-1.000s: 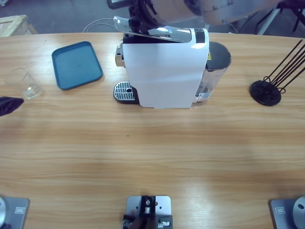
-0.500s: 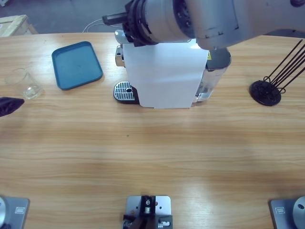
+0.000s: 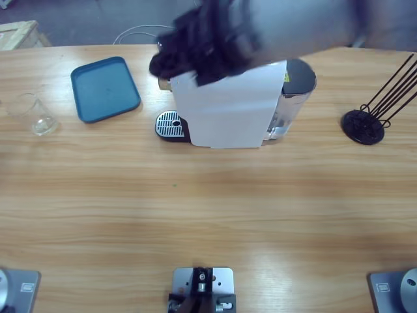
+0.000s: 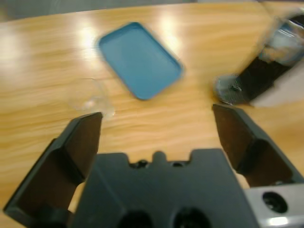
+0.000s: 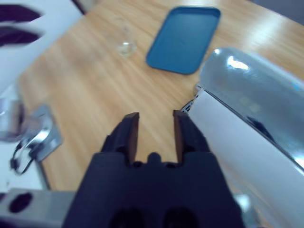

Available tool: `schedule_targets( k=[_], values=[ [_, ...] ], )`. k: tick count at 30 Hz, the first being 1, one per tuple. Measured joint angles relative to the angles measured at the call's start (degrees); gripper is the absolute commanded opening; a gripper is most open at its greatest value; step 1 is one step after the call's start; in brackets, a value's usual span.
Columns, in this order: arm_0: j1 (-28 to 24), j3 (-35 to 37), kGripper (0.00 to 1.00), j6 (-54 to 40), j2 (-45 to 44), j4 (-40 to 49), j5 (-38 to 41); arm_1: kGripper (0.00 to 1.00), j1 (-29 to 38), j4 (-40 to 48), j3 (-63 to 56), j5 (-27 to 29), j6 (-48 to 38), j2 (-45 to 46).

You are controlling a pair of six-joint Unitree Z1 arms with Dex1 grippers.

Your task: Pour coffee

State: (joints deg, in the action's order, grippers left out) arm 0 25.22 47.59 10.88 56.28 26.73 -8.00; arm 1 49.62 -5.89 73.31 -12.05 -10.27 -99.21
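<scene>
A: What stands on the long wooden table (image 3: pixel 215 208)?

B: Largest is the white box-shaped coffee machine (image 3: pixel 225 107), near the far edge around the middle, with a round metal drip grate (image 3: pixel 169 124) at its left foot and a clear water tank (image 3: pixel 291 98) on its right end. To its left lies a blue rectangular plastic tray (image 3: pixel 104 88), flat and apart from the machine. Far right is a black wire capsule rack (image 3: pixel 371 114).

A: And the small clear drinking glass (image 3: pixel 32 114)?

B: Upright near the table's left edge, left of the tray and not touching it. Any coffee in it is too faint to make out.

A: The arms?

B: The right hand (image 5: pixel 155 130) hangs above the machine's top, its jaws a narrow gap apart with nothing between them; from above it is a dark blur over the machine's left end. The left hand (image 4: pixel 159 137) hovers over the table with jaws spread wide and empty, facing the tray and glass.
</scene>
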Motion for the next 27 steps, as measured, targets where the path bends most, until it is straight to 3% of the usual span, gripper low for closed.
schedule_targets(
  k=[6,10,16,27],
  values=[
    [-7.55,2.24,0.979,0.16,14.49,-1.79,-0.55,1.000,-0.56,-13.75,-2.09,4.30,6.34,14.62],
    [-9.87,2.24,0.982,0.49,19.47,-4.40,-4.28,1.000,-0.59,-17.14,-8.77,6.05,7.64,23.88],
    [-12.32,1.94,0.982,0.97,19.82,-6.40,-5.00,1.000,-0.61,-16.98,-17.63,7.17,7.71,32.45],
    [-14.08,-1.62,0.982,1.45,24.19,-13.01,-3.97,1.000,-0.61,-11.32,-27.39,8.22,7.71,36.62]
  ],
)
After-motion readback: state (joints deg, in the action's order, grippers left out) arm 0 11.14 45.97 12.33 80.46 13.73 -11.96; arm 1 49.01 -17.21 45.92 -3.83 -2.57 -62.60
